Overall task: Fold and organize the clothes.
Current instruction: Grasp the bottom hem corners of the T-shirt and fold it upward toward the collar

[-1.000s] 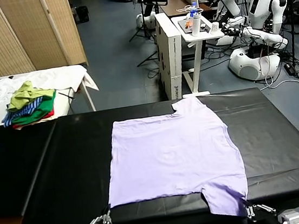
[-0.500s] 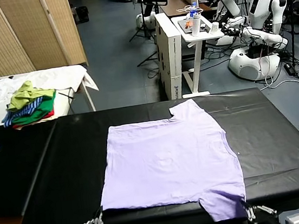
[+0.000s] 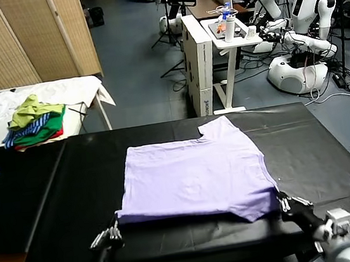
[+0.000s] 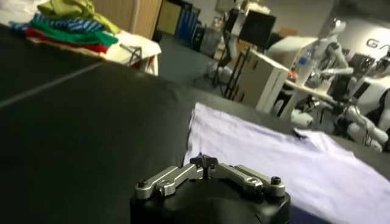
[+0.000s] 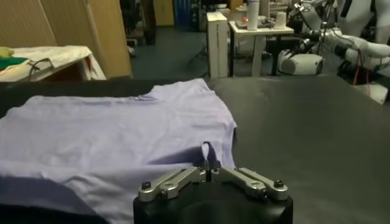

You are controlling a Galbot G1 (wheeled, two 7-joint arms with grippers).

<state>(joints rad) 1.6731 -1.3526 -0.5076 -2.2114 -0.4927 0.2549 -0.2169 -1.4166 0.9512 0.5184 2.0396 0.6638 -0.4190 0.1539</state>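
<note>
Head view: pale lavender T-shirt (image 3: 197,178) spread flat on black table (image 3: 331,150), near side edge lifted. Left gripper (image 3: 114,232) clenched on near-left hem corner; right gripper (image 3: 285,204) clenched on near-right corner, sleeve drooping just beside it. Garment pile (image 3: 33,120) on white side table, well beyond left gripper.

Left wrist view: fingers pinched together, shirt (image 4: 286,155) stretching away just ahead of left gripper (image 4: 206,162).

Right wrist view: right gripper (image 5: 209,165) nipping a small raised fold of fabric, shirt (image 5: 109,131) spreading out ahead.
</note>
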